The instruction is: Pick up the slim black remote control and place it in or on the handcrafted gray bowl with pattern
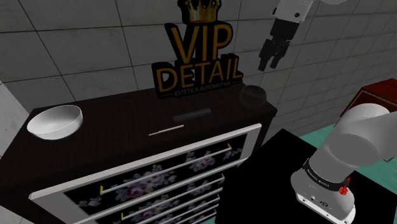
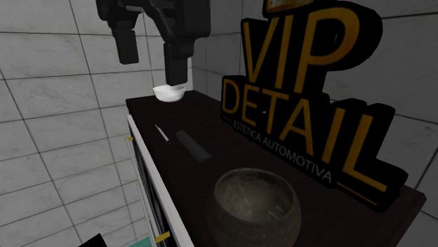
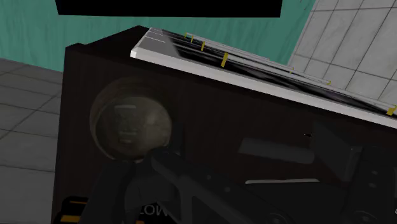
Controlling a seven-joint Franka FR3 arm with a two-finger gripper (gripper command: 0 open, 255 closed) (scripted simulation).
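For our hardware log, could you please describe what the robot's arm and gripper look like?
The arm is glossy white, with bulky rounded segments. Near its base it has a dark band with small pale lettering, and beside that a small red fitting. The gripper is entirely black, with two blocky, squared fingers.
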